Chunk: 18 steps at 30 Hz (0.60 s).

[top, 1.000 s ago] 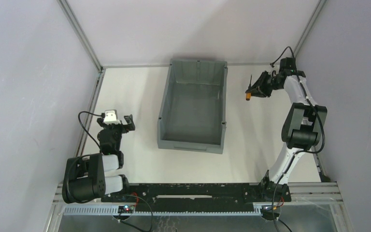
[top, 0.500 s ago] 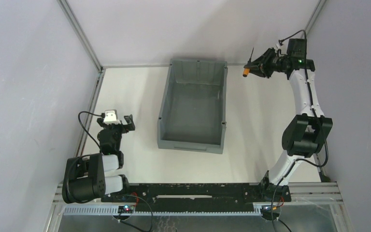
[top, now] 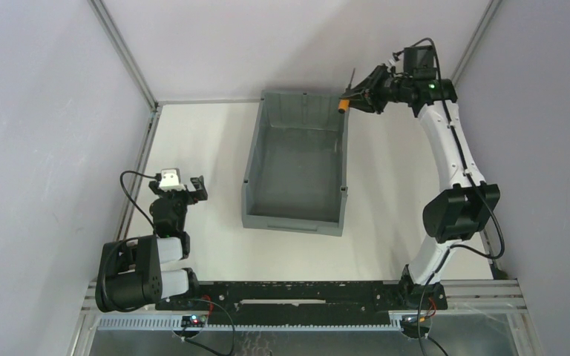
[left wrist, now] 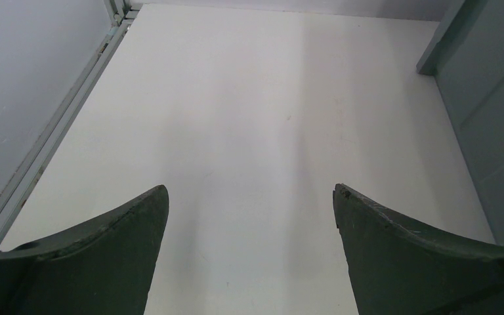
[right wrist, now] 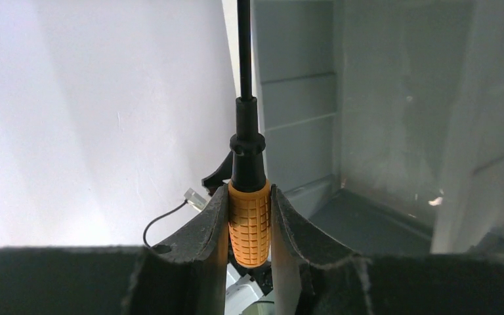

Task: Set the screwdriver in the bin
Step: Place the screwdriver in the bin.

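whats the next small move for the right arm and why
Probably carry the right gripper a little left, over the bin's floor, before opening: it is shut on the screwdriver, whose orange handle hangs right at the bin's far right corner.

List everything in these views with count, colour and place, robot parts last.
screwdriver: one, orange handle and black shaft, held in the air near the bin's far right corner
bin: one, grey, mid-table, nothing visible inside
table: one, white, under everything
walls: pale lilac-grey, around the table on three sides
mounting rail: one, black, near edge
left arm: one, black, folded at near left
right arm: one, white and black, stretched to the far right
left hand: one, dark, open, above bare table left of the bin
right hand: one, dark, shut on the screwdriver's handle
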Each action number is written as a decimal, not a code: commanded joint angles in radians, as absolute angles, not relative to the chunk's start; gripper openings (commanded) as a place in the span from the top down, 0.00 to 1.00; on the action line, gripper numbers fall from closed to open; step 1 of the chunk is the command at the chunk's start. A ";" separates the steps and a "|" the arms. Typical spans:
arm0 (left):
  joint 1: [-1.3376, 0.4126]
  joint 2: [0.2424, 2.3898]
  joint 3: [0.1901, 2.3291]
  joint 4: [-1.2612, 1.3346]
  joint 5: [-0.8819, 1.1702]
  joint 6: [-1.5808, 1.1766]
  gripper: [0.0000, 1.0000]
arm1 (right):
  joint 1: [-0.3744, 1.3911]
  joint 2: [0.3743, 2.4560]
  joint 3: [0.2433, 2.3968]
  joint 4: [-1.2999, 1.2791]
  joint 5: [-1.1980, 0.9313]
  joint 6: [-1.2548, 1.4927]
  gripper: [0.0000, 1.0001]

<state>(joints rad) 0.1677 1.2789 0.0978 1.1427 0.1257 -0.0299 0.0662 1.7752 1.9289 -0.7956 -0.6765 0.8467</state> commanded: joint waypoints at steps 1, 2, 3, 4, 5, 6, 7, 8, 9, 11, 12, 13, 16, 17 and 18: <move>0.164 1.267 0.137 1.184 0.120 -0.042 0.00 | 0.156 1.775 2.004 -0.835 -0.584 0.898 1.00; 0.164 1.267 0.137 1.184 0.120 -0.042 0.00 | 0.174 1.783 2.017 -0.849 -0.565 0.896 1.00; 0.164 1.267 0.136 1.184 0.120 -0.042 0.00 | 0.190 1.791 2.030 -0.863 -0.547 0.893 1.00; 0.164 1.267 0.135 1.184 0.120 -0.042 0.00 | 0.205 1.800 2.042 -0.876 -0.526 0.891 1.00; 0.165 1.267 0.136 1.184 0.120 -0.042 0.00 | 0.220 1.808 2.054 -0.889 -0.508 0.890 1.00; 0.164 1.267 0.137 1.184 0.120 -0.041 0.00 | 0.233 1.818 2.065 -0.900 -0.491 0.888 1.00; 0.165 1.267 0.137 1.183 0.120 -0.042 0.00 | 0.248 1.827 2.074 -0.915 -0.474 0.888 1.00; 0.164 1.267 0.137 1.183 0.120 -0.042 0.00 | 0.262 1.835 2.087 -0.929 -0.451 0.883 1.00; 0.164 1.267 0.137 1.184 0.120 -0.042 0.00 | 0.279 1.846 2.109 -0.951 -0.425 0.876 1.00; 0.164 1.267 0.137 1.184 0.120 -0.041 0.00 | 0.311 1.879 2.146 -0.996 -0.366 0.860 1.00; 0.164 1.266 0.137 1.184 0.120 -0.041 0.00 | 0.326 1.889 2.158 -1.021 -0.351 0.852 1.00; 0.165 1.267 0.137 1.184 0.120 -0.042 0.00 | 0.339 1.905 2.183 -1.042 -0.330 0.843 1.00; 0.165 1.267 0.136 1.184 0.120 -0.042 0.00 | 0.379 1.951 2.224 -1.094 -0.274 0.819 1.00; 0.164 1.267 0.137 1.184 0.120 -0.041 0.00 | 0.391 1.962 2.231 -1.107 -0.251 0.813 1.00; 0.164 1.267 0.136 1.183 0.120 -0.041 0.00 | 0.406 1.971 2.237 -1.117 -0.233 0.808 1.00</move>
<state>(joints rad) 0.1677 1.2789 0.0978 1.1427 0.1257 -0.0299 0.3534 1.9400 2.1777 -1.0271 -0.3435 0.8463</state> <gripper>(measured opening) 0.996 0.317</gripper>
